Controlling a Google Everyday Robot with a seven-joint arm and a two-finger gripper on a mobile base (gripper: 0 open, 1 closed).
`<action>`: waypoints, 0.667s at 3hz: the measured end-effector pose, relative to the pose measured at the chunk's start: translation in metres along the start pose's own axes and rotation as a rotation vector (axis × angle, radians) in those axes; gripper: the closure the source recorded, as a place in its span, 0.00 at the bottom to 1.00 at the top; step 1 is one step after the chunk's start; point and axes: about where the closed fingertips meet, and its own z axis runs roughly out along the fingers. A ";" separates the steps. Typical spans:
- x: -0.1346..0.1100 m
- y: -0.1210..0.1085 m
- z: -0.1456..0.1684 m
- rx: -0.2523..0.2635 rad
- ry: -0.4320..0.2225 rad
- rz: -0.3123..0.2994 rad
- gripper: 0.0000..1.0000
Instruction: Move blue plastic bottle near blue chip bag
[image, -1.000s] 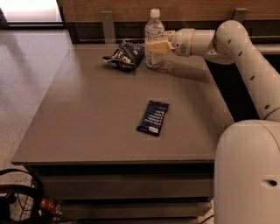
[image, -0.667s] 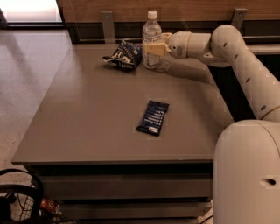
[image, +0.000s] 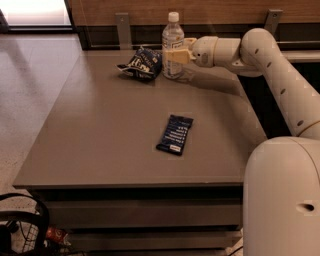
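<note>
- Near right: the robot's white body shell fills that corner of your view.
- Near left, below the table edge: you have a dark wire basket on the floor. Its contents are too dim to call.
- The grey table takes up most of the scene, with shelf tiers under its near edge.
- Mid-table, slightly right of centre: a flat dark blue bar wrapper lies on its own, well apart from everything else.
- The white arm rises from the near right and reaches left along the far right part of the table.
- Far centre: your gripper sits at label height on the blue plastic bottle, fingers clamped around it, one cream finger across the front.
- The bottle is upright, white cap on top. Its base is at table level, but you can't tell whether it rests on the surface or sits just above it.
- The blue chip bag lies crumpled just left of the bottle, right beside it. You can't tell whether the two touch.
- Far back: a wooden wall panel with two metal brackets, one left and one right.
- Far left: pale floor runs alongside the table.
</note>
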 end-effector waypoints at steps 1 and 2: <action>-0.001 0.000 0.000 0.000 0.000 0.000 0.30; -0.001 0.000 0.000 0.000 0.000 0.000 0.05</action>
